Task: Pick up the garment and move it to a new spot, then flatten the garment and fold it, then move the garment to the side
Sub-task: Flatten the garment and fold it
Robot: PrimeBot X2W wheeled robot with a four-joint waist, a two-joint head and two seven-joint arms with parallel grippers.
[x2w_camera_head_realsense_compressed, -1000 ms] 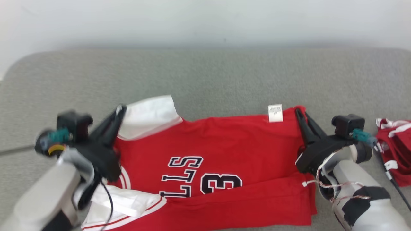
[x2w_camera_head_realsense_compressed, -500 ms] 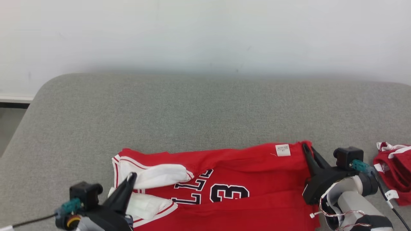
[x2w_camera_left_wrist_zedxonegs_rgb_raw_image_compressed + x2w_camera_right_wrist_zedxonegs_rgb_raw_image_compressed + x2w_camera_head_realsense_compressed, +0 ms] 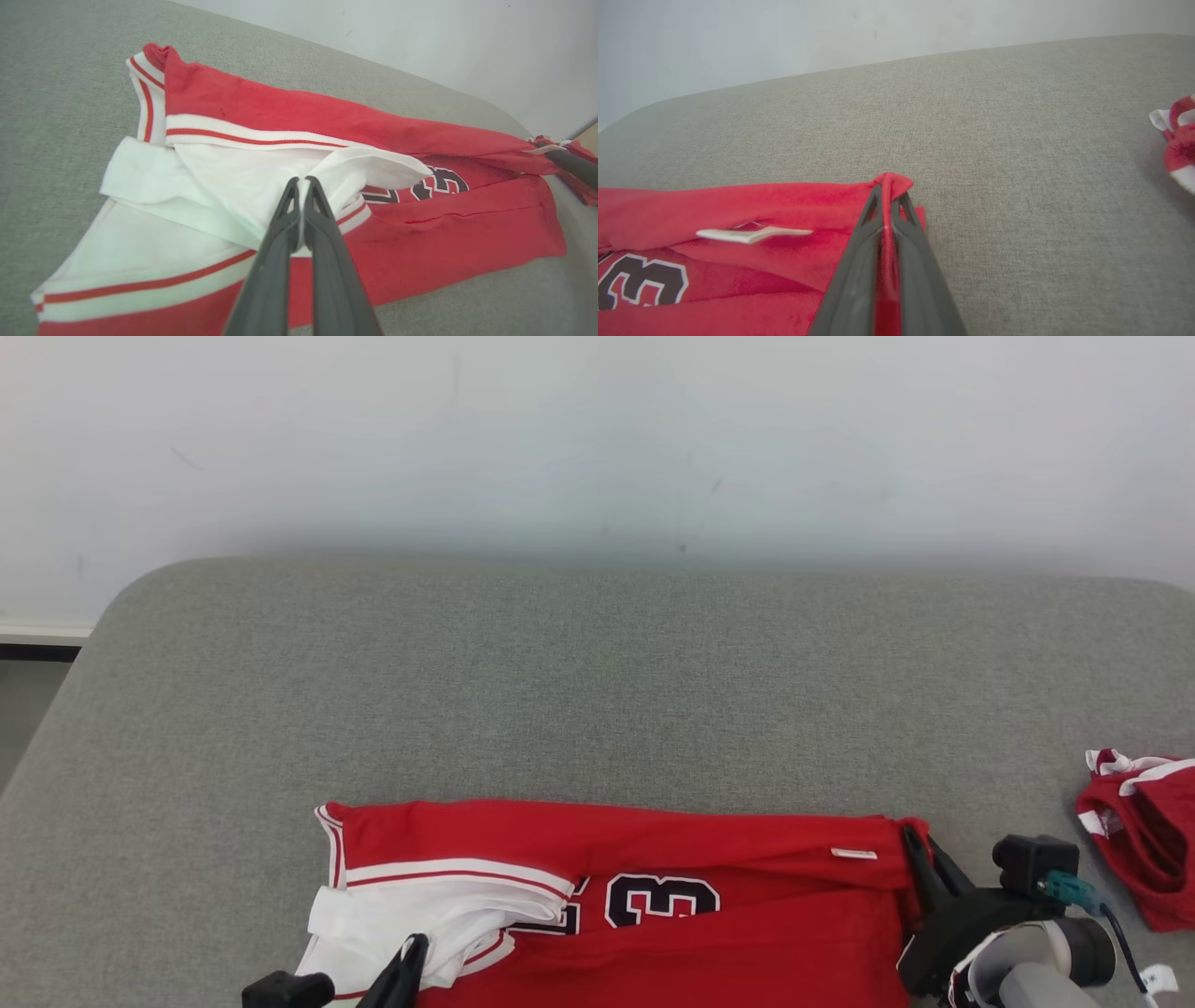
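Grey woven fabric covers the wide padded surface (image 3: 597,691), which meets a plain pale wall (image 3: 597,439) along the top of the head view. The garment (image 3: 747,915), a red jersey with white panels and red-and-white trim, lies at the bottom centre of that view. It is folded lengthwise into a long band, with a black number (image 3: 661,902) partly showing under the fold.

The left end effector (image 3: 414,947) rises from the lower left edge. In the left wrist view (image 3: 301,179) its two dark fingers are pressed together, pinching a fold of the garment's white fabric.

The right end effector (image 3: 910,835) sits at the lower right. In the right wrist view (image 3: 887,189) its fingers are squeezed onto the garment's red corner, which pokes up between the tips. A small white label (image 3: 752,233) lies on the red cloth just left of them.

A second red garment (image 3: 1134,840), crumpled, lies apart at the right edge.
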